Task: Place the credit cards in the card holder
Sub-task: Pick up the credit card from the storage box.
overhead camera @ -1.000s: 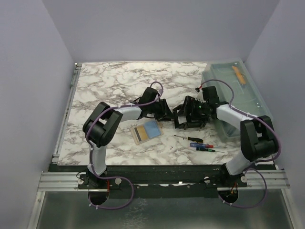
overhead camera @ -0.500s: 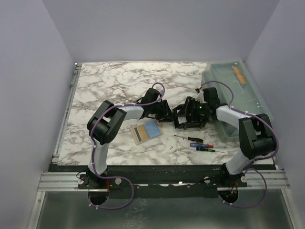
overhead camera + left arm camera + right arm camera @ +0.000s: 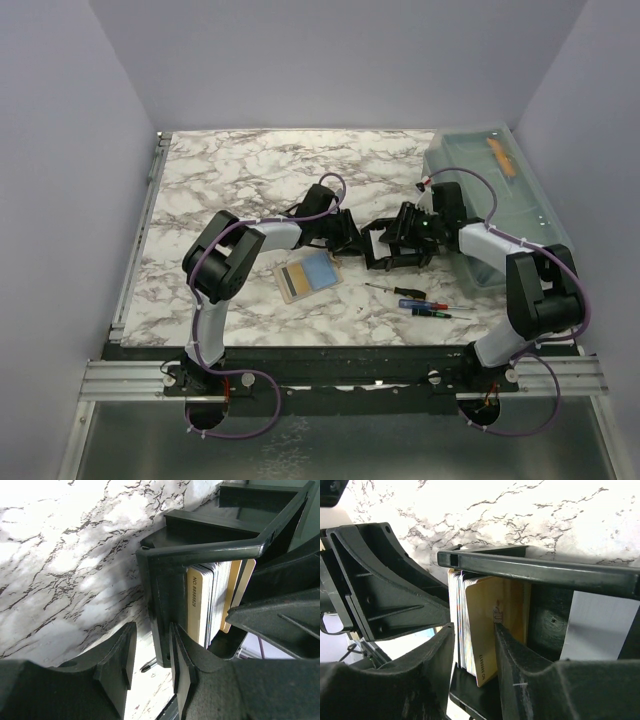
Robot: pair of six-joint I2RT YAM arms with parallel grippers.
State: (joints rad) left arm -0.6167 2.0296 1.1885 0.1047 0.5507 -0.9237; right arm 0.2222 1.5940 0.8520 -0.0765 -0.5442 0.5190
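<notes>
The black card holder [image 3: 374, 246] is tilted up between both grippers at mid-table. My left gripper [image 3: 352, 242] is shut on its side wall [image 3: 161, 605], the wall lying against one finger [image 3: 181, 660]. A stack of credit cards [image 3: 210, 600] stands on edge inside, a tan one [image 3: 495, 625] outermost. My right gripper [image 3: 473, 630] is shut on that stack, one finger [image 3: 512, 650] pressing the tan card. It meets the holder from the right [image 3: 397, 245]. A tan striped card [image 3: 291, 277] and a light blue card [image 3: 319, 268] lie flat on the marble, left of the holder.
Small screwdrivers [image 3: 395, 289] [image 3: 428, 306] lie in front of the holder. A large translucent bin [image 3: 500, 200] with an orange item [image 3: 500, 155] stands at the right edge, close behind my right arm. The marble table [image 3: 230, 180] spreads left and back.
My right gripper's fingers have closed in from wide open onto the card stack. The left arm shifted slightly early on, then held still on the holder.
</notes>
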